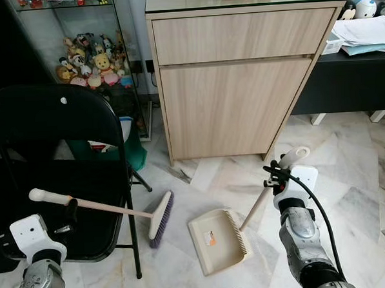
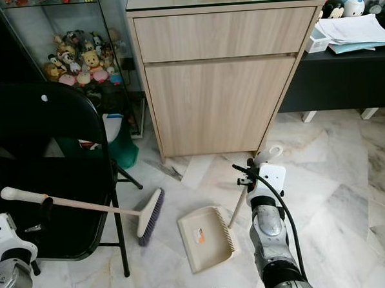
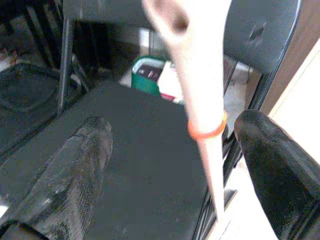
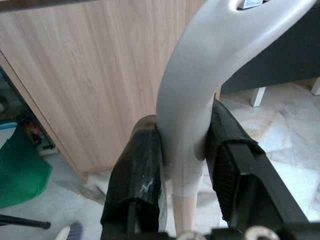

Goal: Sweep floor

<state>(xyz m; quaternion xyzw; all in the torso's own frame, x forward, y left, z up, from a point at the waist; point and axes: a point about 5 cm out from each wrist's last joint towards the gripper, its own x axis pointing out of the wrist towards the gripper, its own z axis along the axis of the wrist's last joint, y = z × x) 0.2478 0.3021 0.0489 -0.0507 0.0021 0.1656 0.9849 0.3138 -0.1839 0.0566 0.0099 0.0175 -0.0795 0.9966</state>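
The broom (image 1: 118,211) lies slanted low over the marble floor (image 1: 355,174), its purple bristles just left of the dustpan (image 1: 217,241) and its pale handle reaching left across the black folding chair (image 1: 57,157). The left gripper (image 3: 175,150) has its fingers (image 3: 75,170) spread wide on either side of that handle, not pinching it. The right gripper (image 4: 184,165) is clamped on the dustpan's upright grey handle, near right. A wooden cabinet (image 1: 241,83) stands beyond, far centre
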